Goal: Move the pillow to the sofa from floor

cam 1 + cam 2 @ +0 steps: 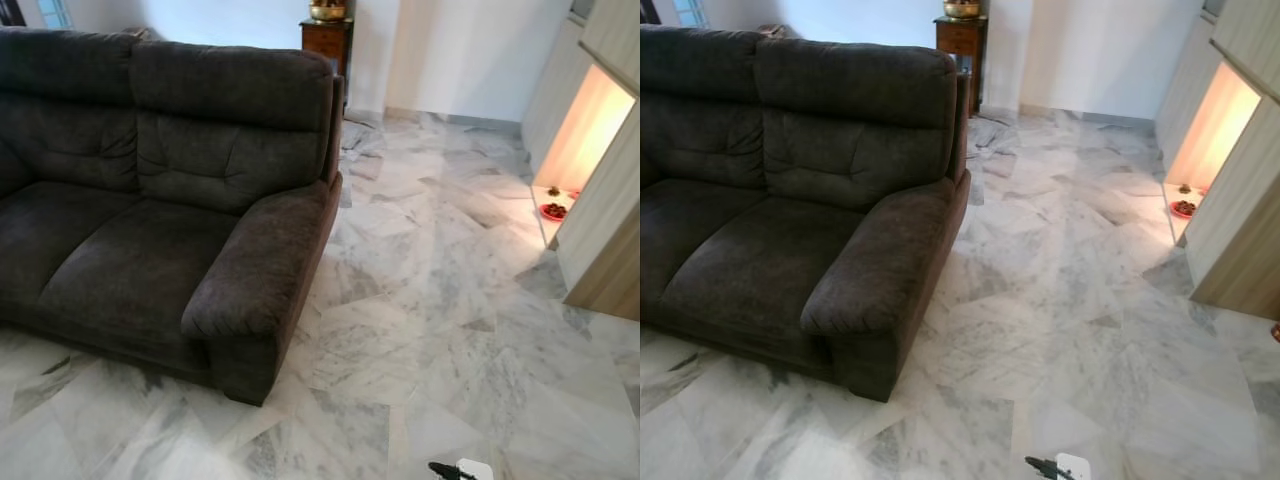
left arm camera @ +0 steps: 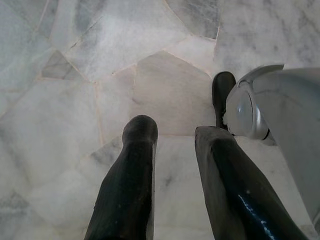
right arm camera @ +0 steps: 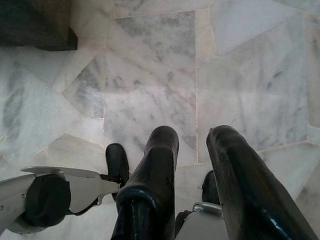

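Note:
A dark grey two-seat sofa (image 1: 150,200) stands on the left, its near armrest (image 1: 265,260) pointing toward me. Nothing lies on its seat cushions (image 1: 750,260). Both arms hang down over the pale marble floor (image 1: 430,330). In the left wrist view, my left gripper (image 2: 177,132) is open above bare tiles, nothing between its black fingers (image 2: 137,150). My right gripper (image 3: 194,137) is open too, over the floor. The sofa's dark base corner (image 3: 35,25) lies just beyond it.
A wooden cabinet (image 1: 327,40) with a brass bowl (image 1: 327,10) stands behind the sofa's end. On the right is a lit niche (image 1: 585,130) holding a red dish (image 1: 553,211), beside wood-panelled walls (image 1: 610,250). My silver leg (image 2: 265,105) is near the left gripper.

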### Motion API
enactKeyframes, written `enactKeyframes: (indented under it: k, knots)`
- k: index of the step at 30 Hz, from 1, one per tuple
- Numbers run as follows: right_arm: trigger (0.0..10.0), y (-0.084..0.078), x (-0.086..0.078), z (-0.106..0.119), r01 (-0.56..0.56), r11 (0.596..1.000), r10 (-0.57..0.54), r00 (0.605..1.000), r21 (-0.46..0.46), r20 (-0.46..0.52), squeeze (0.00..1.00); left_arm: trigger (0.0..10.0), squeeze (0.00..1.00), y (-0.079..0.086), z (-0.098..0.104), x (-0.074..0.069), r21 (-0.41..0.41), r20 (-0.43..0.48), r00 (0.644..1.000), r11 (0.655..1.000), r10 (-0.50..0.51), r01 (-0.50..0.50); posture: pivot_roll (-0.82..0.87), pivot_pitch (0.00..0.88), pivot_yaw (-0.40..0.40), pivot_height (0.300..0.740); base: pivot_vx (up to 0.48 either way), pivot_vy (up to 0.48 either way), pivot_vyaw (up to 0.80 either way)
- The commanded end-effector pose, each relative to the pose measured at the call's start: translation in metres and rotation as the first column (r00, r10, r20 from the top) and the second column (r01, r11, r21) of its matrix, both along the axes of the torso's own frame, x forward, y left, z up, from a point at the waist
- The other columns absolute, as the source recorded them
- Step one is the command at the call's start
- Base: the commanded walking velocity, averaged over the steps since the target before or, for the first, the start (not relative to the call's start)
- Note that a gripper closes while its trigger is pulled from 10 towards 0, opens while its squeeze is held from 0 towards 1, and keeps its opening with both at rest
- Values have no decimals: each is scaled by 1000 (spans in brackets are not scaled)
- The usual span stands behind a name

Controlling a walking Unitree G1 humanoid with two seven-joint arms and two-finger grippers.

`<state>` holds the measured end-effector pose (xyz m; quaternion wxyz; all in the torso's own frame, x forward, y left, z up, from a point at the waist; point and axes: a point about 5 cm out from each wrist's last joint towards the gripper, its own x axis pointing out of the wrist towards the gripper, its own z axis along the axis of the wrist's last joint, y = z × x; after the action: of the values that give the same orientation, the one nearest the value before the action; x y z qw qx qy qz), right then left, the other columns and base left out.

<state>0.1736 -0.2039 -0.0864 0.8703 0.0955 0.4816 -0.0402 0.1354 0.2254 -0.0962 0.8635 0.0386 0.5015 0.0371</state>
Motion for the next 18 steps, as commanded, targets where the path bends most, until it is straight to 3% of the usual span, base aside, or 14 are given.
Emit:
enactKeyframes:
  k: [1,18]
  knots:
    - [10000,2,1,0,1,1000,-1,1000,11,-1,0,10000,0,4,0,-1,18,-12,1000,1000,2,-2,61,0,3,740,0,469,0]
    - [10000,0,2,1,7,1000,-7,1000,15,0,0,10000,0,5,1,0,26,-8,1000,1000,2,-2,62,0,9,740,0,469,0]
